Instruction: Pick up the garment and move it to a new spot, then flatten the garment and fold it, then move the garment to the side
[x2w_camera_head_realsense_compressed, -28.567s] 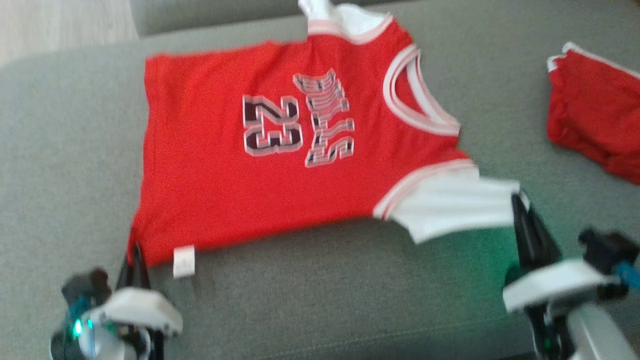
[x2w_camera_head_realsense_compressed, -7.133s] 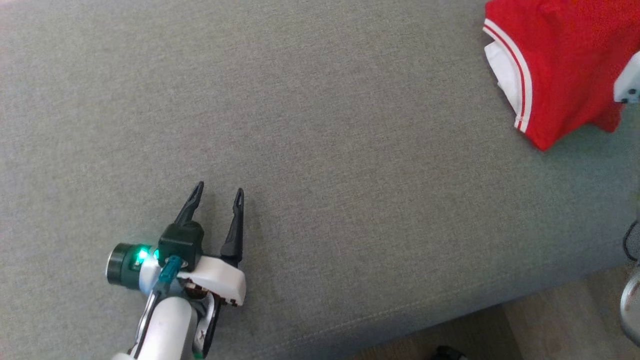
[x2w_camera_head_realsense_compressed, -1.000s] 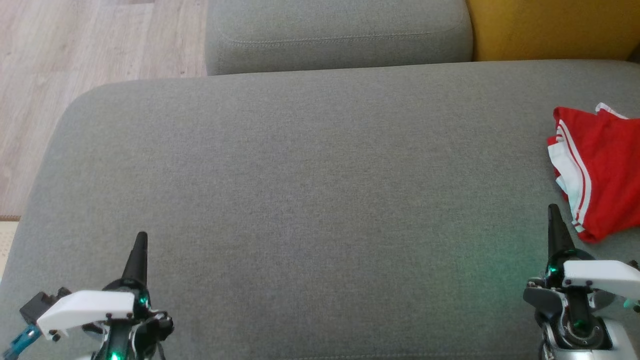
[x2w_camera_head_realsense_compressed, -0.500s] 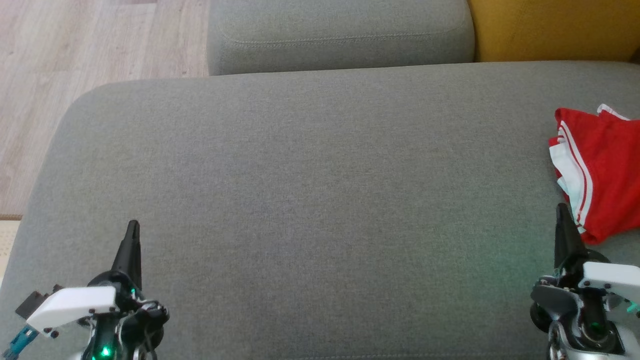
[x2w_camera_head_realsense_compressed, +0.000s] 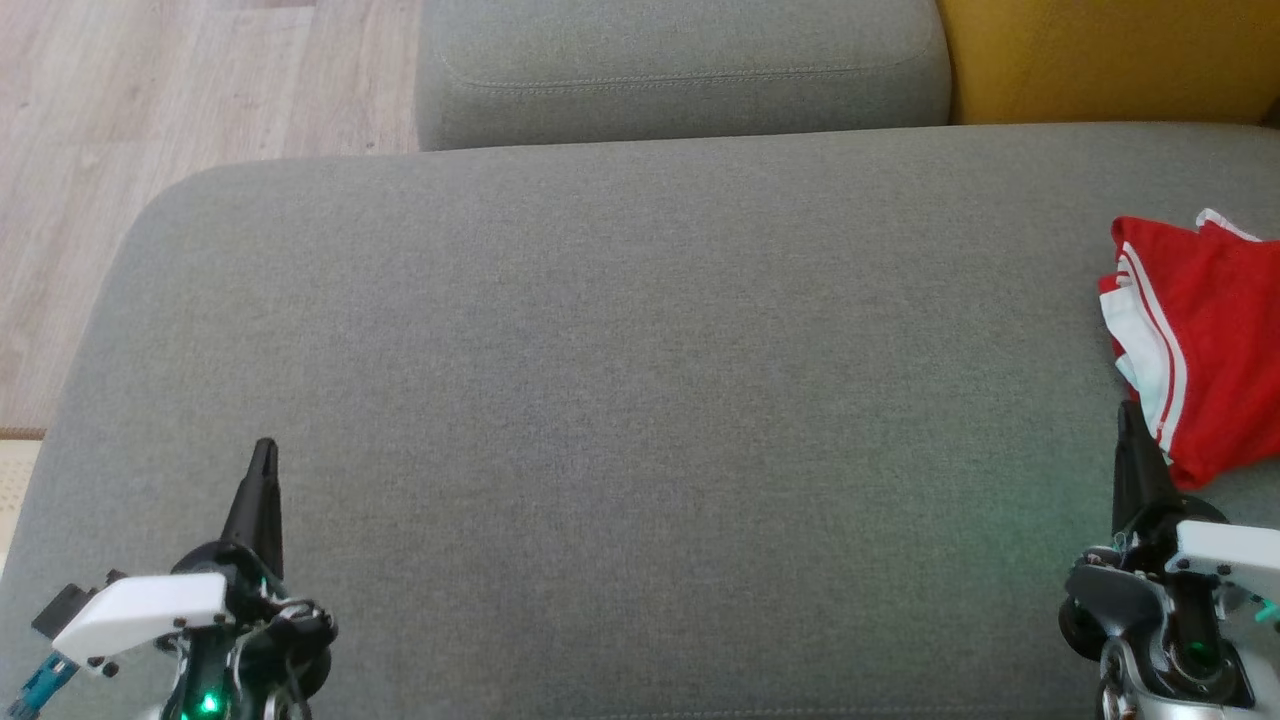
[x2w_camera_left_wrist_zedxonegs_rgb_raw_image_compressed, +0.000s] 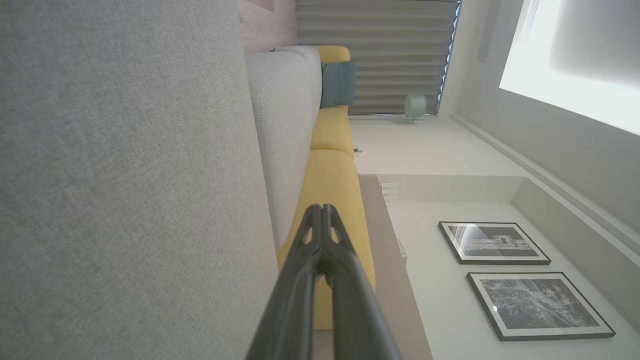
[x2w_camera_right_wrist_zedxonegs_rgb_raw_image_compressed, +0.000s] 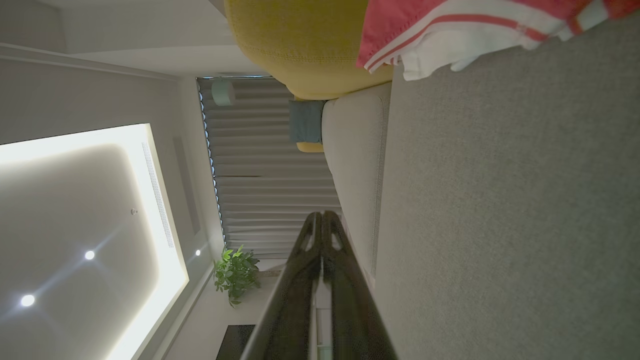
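The garment (x2w_camera_head_realsense_compressed: 1210, 340), a red jersey with white striped trim, lies folded in a bundle at the right edge of the grey sofa seat (x2w_camera_head_realsense_compressed: 620, 380); its red and white edge (x2w_camera_right_wrist_zedxonegs_rgb_raw_image_compressed: 450, 30) also appears at the top of the right wrist view. My right gripper (x2w_camera_head_realsense_compressed: 1128, 415) is shut and empty, its tip just left of the bundle's near corner. Over the seat's near left part hovers my left gripper (x2w_camera_head_realsense_compressed: 264, 450), shut with nothing in it. Both wrist views show the fingers (x2w_camera_left_wrist_zedxonegs_rgb_raw_image_compressed: 321, 220) pressed together (x2w_camera_right_wrist_zedxonegs_rgb_raw_image_compressed: 322, 225).
A grey cushion (x2w_camera_head_realsense_compressed: 680, 70) stands behind the seat, with a yellow cushion (x2w_camera_head_realsense_compressed: 1110, 60) to its right. Wooden floor (x2w_camera_head_realsense_compressed: 150, 120) lies beyond the seat's left end. The seat's front edge runs along the bottom of the head view.
Both grippers have stayed almost still over the last second. The garment has stayed put.
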